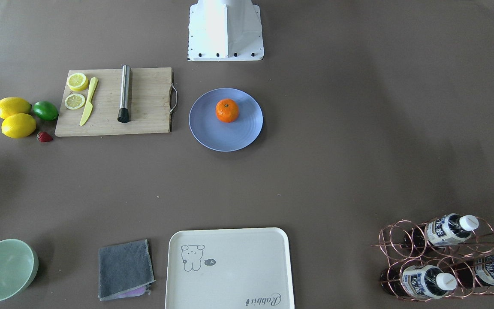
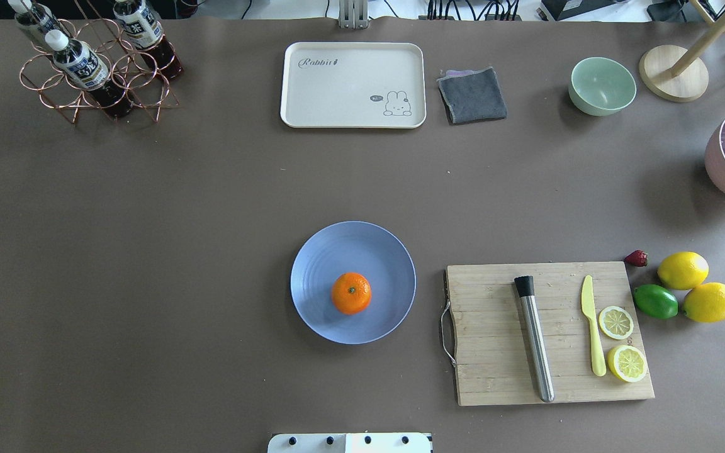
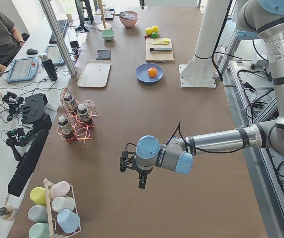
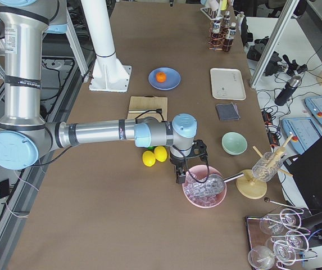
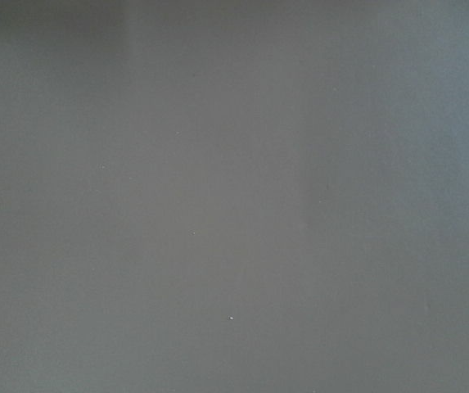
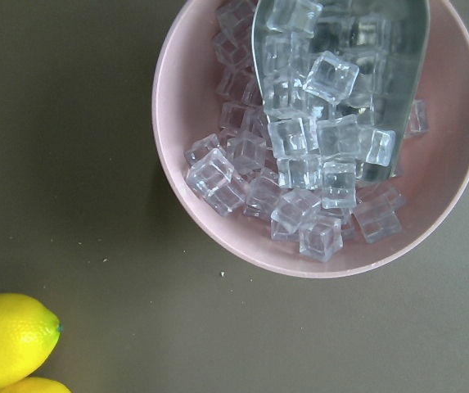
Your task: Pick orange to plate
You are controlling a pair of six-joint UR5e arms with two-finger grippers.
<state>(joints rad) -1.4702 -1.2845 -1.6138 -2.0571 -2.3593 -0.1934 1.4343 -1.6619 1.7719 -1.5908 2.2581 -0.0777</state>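
The orange (image 2: 351, 293) sits on the pale blue plate (image 2: 337, 245) in front of the robot's base, stem dimple up; the front view shows the orange (image 1: 227, 110) slightly behind the centre of the plate (image 1: 225, 137). Neither gripper is near it. My left gripper (image 3: 141, 182) hangs over bare table far towards the robot's left end, and I cannot tell whether it is open or shut. My right gripper (image 4: 180, 175) hovers at the rim of a pink bowl of ice near the right end, and I cannot tell its state either. No fingers show in the wrist views.
A cutting board (image 2: 551, 333) carries a steel muddler, a yellow knife and lemon slices. Beside it lie two lemons (image 2: 683, 270), a lime (image 2: 655, 301) and a strawberry. Farther off are a cream tray (image 2: 353, 85), grey cloth (image 2: 472, 95), mint bowl (image 2: 601, 85), bottle rack (image 2: 95, 63) and ice bowl (image 6: 218, 237).
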